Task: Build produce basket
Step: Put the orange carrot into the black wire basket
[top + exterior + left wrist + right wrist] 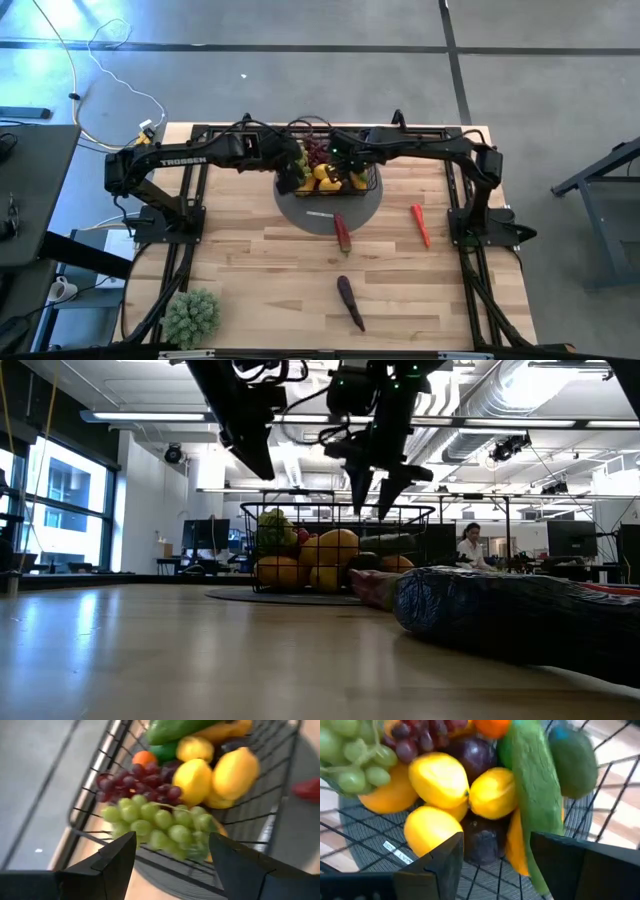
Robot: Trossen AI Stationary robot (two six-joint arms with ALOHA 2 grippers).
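Note:
The black wire basket [372, 182] stands on a flat grey round disc [330, 212] at the table's far middle. It holds produce: green grapes [155, 822], purple grapes [135, 782], lemons [437, 780], a cucumber [532, 790], a dark plum [475, 752] and orange fruits [280, 570]. My left gripper [172, 845] hangs open above the basket's left end, over the green grapes. My right gripper [497, 845] hangs open above the basket's right part, over the lemons and beside the cucumber. In the low view its fingertips [362, 495] stand just above the rim.
On the bare wood nearer the front lie a red chili [420, 225], a red-and-green piece [342, 233] at the disc's near edge, an eggplant [350, 302] and a pale green leafy head [190, 315] at the front left. People and desks show far behind the table.

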